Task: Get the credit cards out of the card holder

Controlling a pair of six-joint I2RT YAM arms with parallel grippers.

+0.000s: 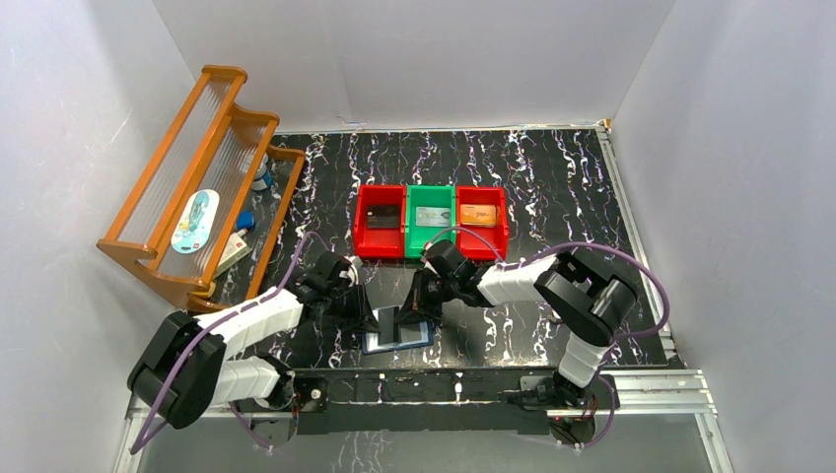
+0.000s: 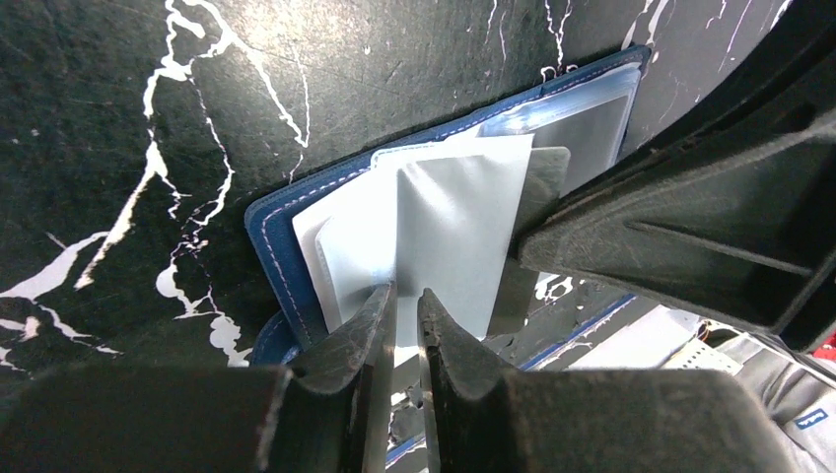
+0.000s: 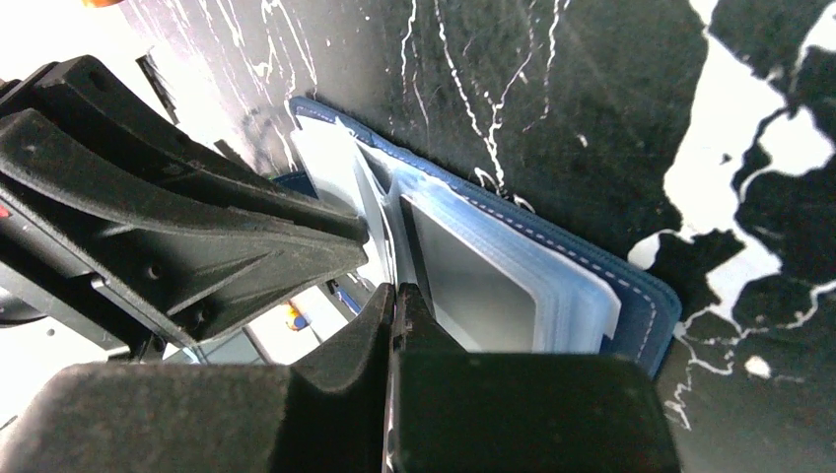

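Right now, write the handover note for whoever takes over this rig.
Left tool: shut on a clear sleeve, held low.
Right tool: shut on a thin dark edge among the sleeves; card or sleeve unclear.
Card holder: open on the table between the arms.
Done: dark card, silver-grey card, orange card lie in the bins.
To do: pull any cards remaining in sleeves.
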